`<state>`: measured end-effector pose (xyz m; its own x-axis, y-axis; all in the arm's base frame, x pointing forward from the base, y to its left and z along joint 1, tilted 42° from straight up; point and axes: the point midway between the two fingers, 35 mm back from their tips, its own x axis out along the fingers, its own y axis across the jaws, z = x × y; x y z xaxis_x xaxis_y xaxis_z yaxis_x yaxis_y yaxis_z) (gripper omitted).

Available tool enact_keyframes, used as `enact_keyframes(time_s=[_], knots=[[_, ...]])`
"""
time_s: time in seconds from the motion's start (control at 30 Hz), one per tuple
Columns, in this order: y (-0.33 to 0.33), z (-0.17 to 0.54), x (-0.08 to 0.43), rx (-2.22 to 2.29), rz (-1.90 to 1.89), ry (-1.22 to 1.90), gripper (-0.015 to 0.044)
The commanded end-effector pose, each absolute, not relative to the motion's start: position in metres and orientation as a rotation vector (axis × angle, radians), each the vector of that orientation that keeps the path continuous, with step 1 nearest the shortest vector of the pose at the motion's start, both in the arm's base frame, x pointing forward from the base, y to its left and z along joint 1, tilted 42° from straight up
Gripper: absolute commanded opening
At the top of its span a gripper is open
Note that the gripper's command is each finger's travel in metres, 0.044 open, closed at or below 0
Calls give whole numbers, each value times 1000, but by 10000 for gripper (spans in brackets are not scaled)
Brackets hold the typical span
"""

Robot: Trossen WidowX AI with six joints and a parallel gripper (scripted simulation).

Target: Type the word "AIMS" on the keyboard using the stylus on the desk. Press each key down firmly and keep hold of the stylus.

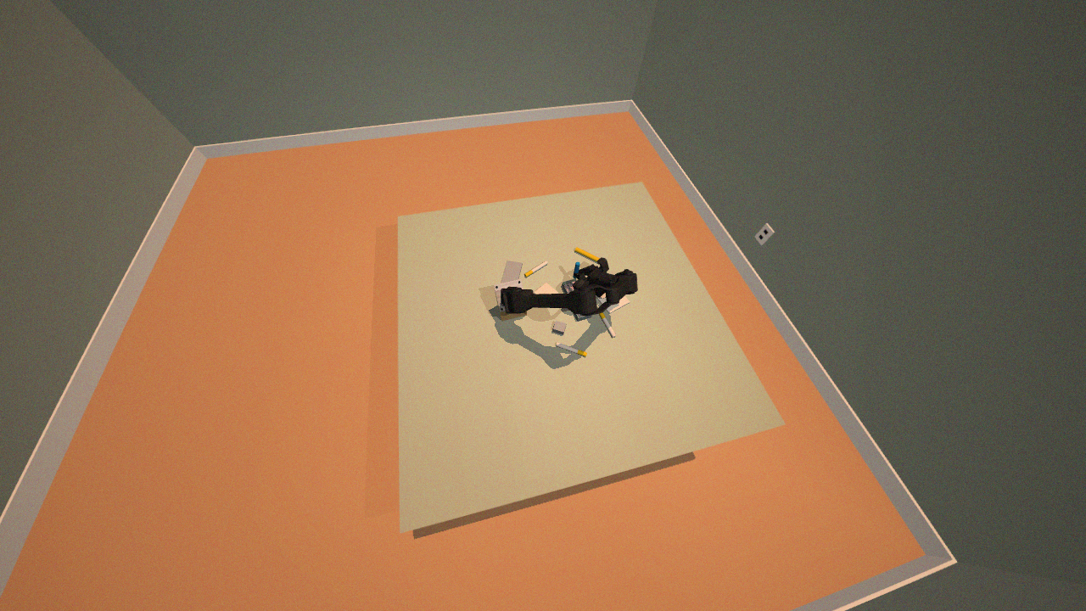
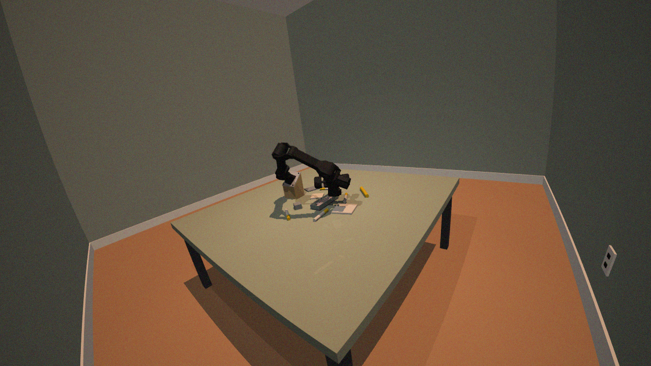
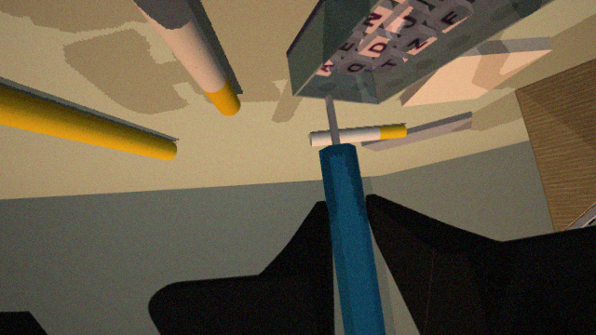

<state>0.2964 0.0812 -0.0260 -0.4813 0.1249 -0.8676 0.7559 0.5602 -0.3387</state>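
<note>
My gripper [image 3: 345,207] is shut on the blue stylus [image 3: 351,233] [image 1: 576,267]. The stylus's thin grey tip points away from the fingers, toward the near end of the keyboard [image 3: 307,60] [image 2: 324,202]. In the wrist view the tip shows just at the lower edge of the case, beside the end with the A key [image 3: 326,68]. Whether it touches the case cannot be told. The keyboard is seen at a steep slant, with the N, D and F keys farther along. The rest of it is cut off by the frame. The arm hides much of the keyboard in the top view.
A yellow rod [image 3: 84,127] [image 2: 364,191] and a white and yellow pen [image 3: 196,60] lie to the left in the wrist view. Another pen [image 3: 356,135] lies beyond the stylus, near a pale pad [image 3: 466,76]. A small grey block [image 1: 558,327] [image 2: 297,206] and a wooden block [image 2: 294,188] stand near the arm.
</note>
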Motion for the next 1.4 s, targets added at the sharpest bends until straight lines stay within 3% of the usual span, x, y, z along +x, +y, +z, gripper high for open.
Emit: enact_keyframes(time_s=[0.0, 1.37], knots=[[80, -27, 297, 705, -930, 1940, 81], [70, -40, 300, 704, -931, 1940, 81]])
